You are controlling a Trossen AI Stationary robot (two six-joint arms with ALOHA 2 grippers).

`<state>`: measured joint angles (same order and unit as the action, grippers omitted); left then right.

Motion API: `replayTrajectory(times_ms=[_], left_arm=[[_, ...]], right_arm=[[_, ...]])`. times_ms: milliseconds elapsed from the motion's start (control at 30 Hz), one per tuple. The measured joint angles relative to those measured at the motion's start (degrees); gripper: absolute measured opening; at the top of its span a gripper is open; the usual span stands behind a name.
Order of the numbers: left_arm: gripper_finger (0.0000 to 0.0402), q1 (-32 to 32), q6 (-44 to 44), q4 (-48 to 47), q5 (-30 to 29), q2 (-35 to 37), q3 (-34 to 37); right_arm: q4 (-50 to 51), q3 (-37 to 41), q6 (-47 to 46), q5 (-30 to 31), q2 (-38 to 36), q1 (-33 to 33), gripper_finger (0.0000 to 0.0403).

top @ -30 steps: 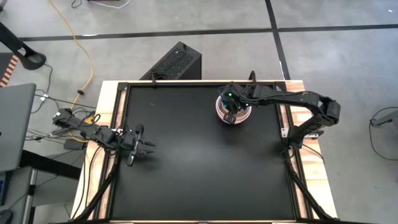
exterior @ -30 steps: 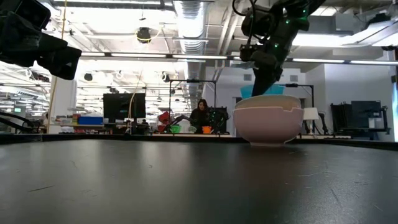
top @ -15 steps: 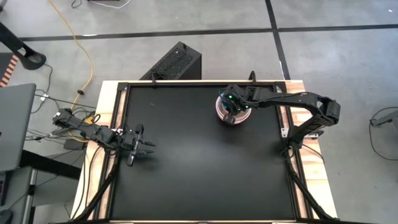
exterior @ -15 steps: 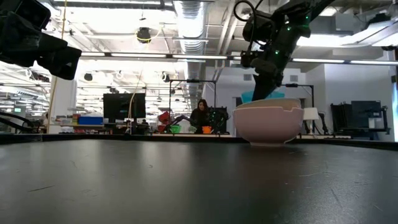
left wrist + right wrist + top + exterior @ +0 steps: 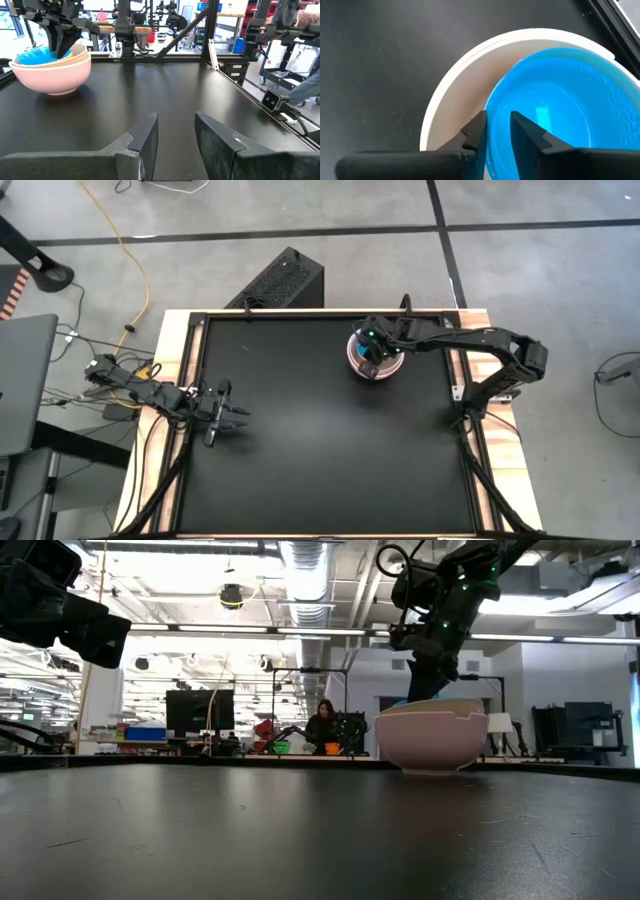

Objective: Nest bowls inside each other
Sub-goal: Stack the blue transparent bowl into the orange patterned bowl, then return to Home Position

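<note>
A stack of nested bowls (image 5: 375, 360) stands on the black table at the far right. Its outer bowl is pale pink (image 5: 430, 740), with a beige and a white rim (image 5: 460, 85) inside it. A blue bowl (image 5: 560, 105) lies innermost and tilted, and also shows in the left wrist view (image 5: 37, 55). My right gripper (image 5: 498, 120) reaches down into the stack (image 5: 425, 690), open, with its fingers on either side of the blue bowl's rim. My left gripper (image 5: 175, 125) waits open at the table's left edge (image 5: 238, 418). My right gripper straddles the blue bowl's rim (image 5: 490, 107), one finger inside the bowl and one outside. It comes slanting down from above. A gap shows between the inner finger (image 5: 525, 130) and the rim. Whether the outer finger touches the rim, I cannot tell. The bowl rests in the stack.
The table's middle and near half (image 5: 330, 450) lie bare. A raised frame (image 5: 470, 380) runs along the table's edges. A black box (image 5: 282, 280) stands on the floor beyond the far edge. A person (image 5: 325, 725) sits far back in the room.
My right gripper has gone down a little over the stack. The blue bowl, which stood above the stack's rim a second ago, has sunk into it and now barely shows over the rim in the low view.
</note>
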<state>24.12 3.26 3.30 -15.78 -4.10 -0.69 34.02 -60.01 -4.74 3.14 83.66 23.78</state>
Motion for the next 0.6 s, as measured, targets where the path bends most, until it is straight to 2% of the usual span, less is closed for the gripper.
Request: replayTrajectory(times_ms=[133, 367, 500, 600], left_arm=[[0.0118, -0.01, -0.01, 0.01, 0.00, -0.01, 0.00], [0.0118, -0.01, -0.01, 0.00, 0.00, -0.01, 0.00], [0.0118, 0.00, -0.01, -0.01, 0.01, 0.00, 0.00], [0.0118, -0.02, -0.01, -0.01, 0.00, -0.01, 0.00]], right_arm=[[3.53, -1.81, 0.03, -0.02, 0.00, 0.01, 0.0122], [13.25, -10.33, -1.40, -0.31, -0.99, -1.91, 0.0165], [15.76, -12.56, -6.89, -5.26, -2.56, -5.90, 0.0173], [16.91, -12.56, -9.12, -7.15, -3.88, -11.57, 0.0172]])
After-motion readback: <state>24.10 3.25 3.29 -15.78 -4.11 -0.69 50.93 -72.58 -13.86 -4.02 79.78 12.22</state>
